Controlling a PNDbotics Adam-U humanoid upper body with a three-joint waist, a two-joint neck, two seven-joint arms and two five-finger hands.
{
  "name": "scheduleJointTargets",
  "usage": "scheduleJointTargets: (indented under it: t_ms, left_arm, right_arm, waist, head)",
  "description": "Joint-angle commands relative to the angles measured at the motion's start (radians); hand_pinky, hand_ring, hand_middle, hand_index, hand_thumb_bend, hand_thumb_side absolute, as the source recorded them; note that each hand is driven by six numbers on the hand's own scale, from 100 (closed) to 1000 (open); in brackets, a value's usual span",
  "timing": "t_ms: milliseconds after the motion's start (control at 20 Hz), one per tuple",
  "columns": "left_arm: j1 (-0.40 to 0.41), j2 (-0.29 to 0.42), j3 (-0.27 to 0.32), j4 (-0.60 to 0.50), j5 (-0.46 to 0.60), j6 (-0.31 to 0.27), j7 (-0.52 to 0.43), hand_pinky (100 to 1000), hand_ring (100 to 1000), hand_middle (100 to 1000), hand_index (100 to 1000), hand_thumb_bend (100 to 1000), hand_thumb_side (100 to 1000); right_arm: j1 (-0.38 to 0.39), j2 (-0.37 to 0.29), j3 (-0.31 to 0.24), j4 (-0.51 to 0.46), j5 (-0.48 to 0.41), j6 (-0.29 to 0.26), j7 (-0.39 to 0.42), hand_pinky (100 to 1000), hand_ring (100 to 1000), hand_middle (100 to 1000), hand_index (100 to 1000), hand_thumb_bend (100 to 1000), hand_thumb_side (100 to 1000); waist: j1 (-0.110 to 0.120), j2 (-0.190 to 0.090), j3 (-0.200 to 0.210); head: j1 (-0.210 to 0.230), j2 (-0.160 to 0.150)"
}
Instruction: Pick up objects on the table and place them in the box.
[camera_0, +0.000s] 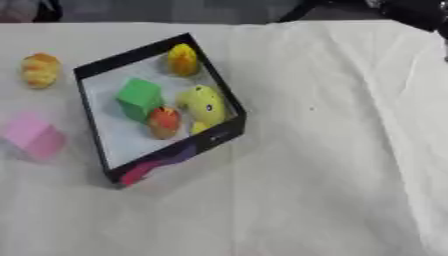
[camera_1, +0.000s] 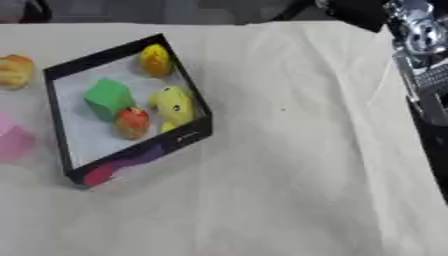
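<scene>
Item 1. Surface (camera_0: 332, 165): we record a pale cream cloth covering, matte and softly creased.

Item 2. Right hand (camera_1: 426, 75): black and silver machined parts with a ribbed grey section, at the right edge of the right eye view. We cannot tell whether its fingers are spread, pressed together or pinching anything. It touches none of the listed things.

Item 3. Box (camera_0: 92, 122): shallow and rectangular, with thin black walls and a plain white floor. It is set askew, and the near wall carries a pink and purple print. It lies well to the left of the right hand, with a wide stretch of cloth between them.

Contents of the box, four pieces:
- Yellow rounded piece (camera_0: 183, 59), smooth, in the far corner.
- Green cube (camera_0: 140, 97), flat-faced and matte, near the middle of the floor.
- Yellow-green curved piece (camera_0: 205, 105), glossy, with a small dark spot, lying along the wall on the right hand's side.
- Orange-red round piece (camera_0: 164, 121), fruit-like, just beside the green cube and touching or nearly touching the yellow-green curved piece.

Outside the box, on the side away from the right hand:
- Orange-yellow lumpy piece (camera_0: 40, 70), rounded with ridges, on the cloth beyond the box's far-left wall.
- Pink block (camera_0: 33, 135), soft-edged and cube-like, on the cloth nearer to us, apart from the box wall. These two lie farthest from the right hand.
</scene>
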Motion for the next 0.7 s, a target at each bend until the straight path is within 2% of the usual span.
scheduleJointTargets:
  t_ms: [50, 350, 600, 700]
  left_arm:
    - [-0.007, 0.051, -0.003, -0.003, -0.019, -0.003, -0.014, 825, 786, 778, 822, 100, 881]
    - [-0.001, 0.129, -0.028, 0.005, -0.066, 0.0, -0.054, 821, 790, 785, 830, 100, 864]
    - [0.006, 0.264, -0.069, 0.015, -0.149, -0.029, -0.135, 823, 814, 813, 867, 100, 754]
    - [0.008, 0.316, -0.105, 0.026, -0.181, -0.053, -0.167, 832, 828, 821, 874, 144, 714]
  right_arm:
    - [0.014, -0.036, -0.038, -0.02, -0.053, -0.031, -0.052, 926, 770, 735, 858, 100, 560]
    - [0.074, -0.047, -0.052, 0.001, -0.148, -0.078, -0.147, 922, 758, 722, 849, 100, 559]
    - [0.103, -0.078, -0.042, 0.007, -0.233, -0.1, -0.232, 921, 756, 720, 848, 100, 558]
    - [0.112, -0.091, -0.038, 0.007, -0.265, -0.108, -0.264, 920, 754, 717, 847, 100, 558]
  waist:
    - [0.015, -0.034, -0.004]
    - [0.017, -0.045, -0.009]
    - [0.024, -0.046, -0.006]
    - [0.029, -0.046, -0.006]
  head:
    - [0.004, 0.006]
    - [0.003, 0.006]
    - [0.001, 0.006]
    - [0.004, 0.006]
